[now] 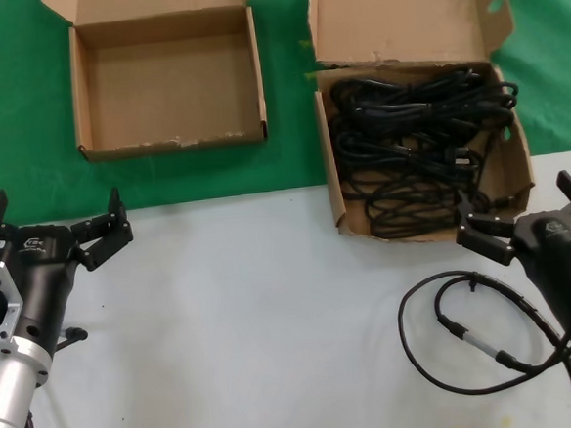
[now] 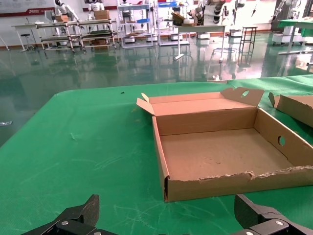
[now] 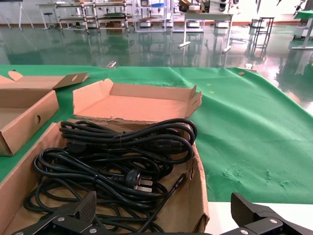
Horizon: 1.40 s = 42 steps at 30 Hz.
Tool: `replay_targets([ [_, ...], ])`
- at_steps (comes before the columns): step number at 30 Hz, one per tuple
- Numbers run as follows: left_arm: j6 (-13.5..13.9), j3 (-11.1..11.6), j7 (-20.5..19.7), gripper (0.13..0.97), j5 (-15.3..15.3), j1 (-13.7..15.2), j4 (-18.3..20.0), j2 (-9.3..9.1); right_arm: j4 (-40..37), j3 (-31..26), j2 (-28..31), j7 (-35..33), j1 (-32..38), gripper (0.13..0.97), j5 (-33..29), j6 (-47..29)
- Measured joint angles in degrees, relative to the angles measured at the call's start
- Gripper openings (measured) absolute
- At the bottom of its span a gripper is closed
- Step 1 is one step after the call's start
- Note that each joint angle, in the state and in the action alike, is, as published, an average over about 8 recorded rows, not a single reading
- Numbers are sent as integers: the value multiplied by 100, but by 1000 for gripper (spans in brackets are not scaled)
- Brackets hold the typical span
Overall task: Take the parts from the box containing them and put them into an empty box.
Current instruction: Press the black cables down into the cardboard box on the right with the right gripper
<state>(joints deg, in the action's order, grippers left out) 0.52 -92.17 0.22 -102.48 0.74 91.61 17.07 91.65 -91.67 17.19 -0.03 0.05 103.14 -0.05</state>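
Jaws spread; power cords (image 1: 420, 151) coiled crosswise.

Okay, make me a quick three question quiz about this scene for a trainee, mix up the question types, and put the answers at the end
1. True or false: the wide, low brown cardboard box already holds a cord.
2. Which gripper is nearer the coiled thin black power cords? A) left gripper B) right gripper
3. Fill in: both cardboard boxes rest on a ____ cloth.

Key
1. False; nothing lies in it.
2. B; it hangs open at the near corner of the cord-filled brown cardboard box.
3. Green.
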Motion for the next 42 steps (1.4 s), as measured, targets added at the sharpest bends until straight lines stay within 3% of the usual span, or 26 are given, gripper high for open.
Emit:
replay_targets([
  [16,0,0,0,960,0,0,0,0,0,0,0,0,0,966,0,0],
  [29,0,0,0,838,0,0,0,0,94,-64,225,-11,20,966,42,-30],
  [33,0,0,0,775,0,0,0,0,179,8,490,-151,96,966,6,-377],
  [37,0,0,0,775,0,0,0,0,243,31,941,-405,320,966,-70,-933],
  [42,0,0,0,656,0,0,0,0,204,-128,1561,-917,824,966,-240,-1732],
])
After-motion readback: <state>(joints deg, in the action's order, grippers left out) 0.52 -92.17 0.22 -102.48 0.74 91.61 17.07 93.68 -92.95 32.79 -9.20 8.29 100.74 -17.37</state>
